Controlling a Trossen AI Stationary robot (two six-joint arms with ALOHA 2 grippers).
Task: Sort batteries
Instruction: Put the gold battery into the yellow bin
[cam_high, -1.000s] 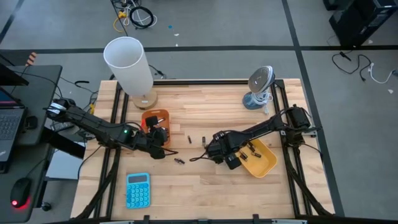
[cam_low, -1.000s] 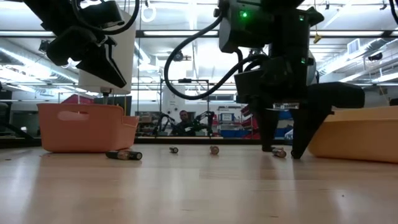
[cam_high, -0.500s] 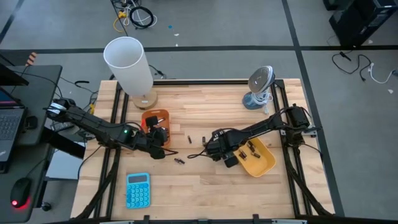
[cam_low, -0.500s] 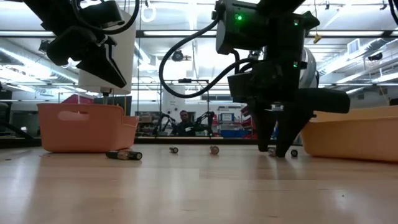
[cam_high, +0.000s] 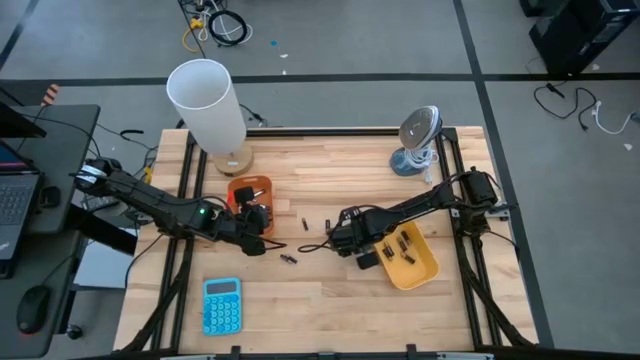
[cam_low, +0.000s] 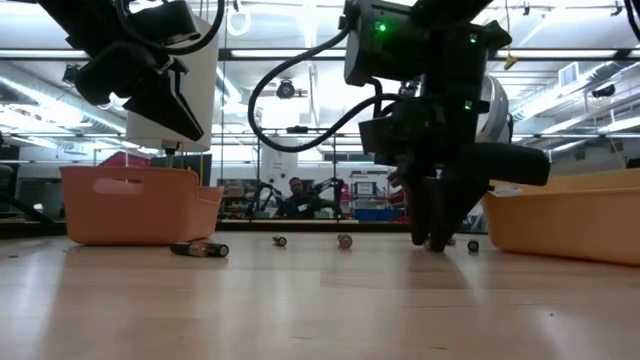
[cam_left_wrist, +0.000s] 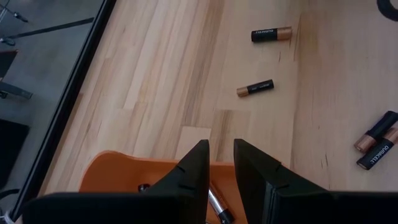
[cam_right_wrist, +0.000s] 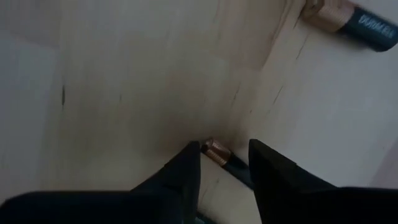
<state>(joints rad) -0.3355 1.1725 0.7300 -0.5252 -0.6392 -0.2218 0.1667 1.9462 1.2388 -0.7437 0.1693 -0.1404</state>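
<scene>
Right gripper (cam_right_wrist: 222, 163) stood low over the middle of the bench, just off the inner end of the yellow tray (cam_high: 420, 268), its two dark fingers (cam_right_wrist: 180, 171) set astride a single battery (cam_right_wrist: 217, 151) lying on the wood. Seen from the right wrist, the cell's copper-coloured end showed in the gap between the jaws while its dark body ran back under the gripper, so its long axis lay roughly along the fingers' reach rather than square across them. The jaws were parted with the cell between them; whether the pads had yet touched it could not be told. A second battery (cam_right_wrist: 351, 20) lay well ahead of that gripper, apart from it.

Across the bench, the left gripper (cam_left_wrist: 221, 165) hung above the rim of the orange tray (cam_left_wrist: 118, 171) near the left edge, fingers a little apart and nothing visibly held, with a silvery cell (cam_left_wrist: 217, 205) lying in the tray below. Four loose cells (cam_left_wrist: 255, 88) lay on the wood beyond it.

By position, the right arm was plainly the nearer to the straddled battery, and a clean pick would likely depend on the fingers closing on the cell's sides without rolling it away toward the bench's centre.
</scene>
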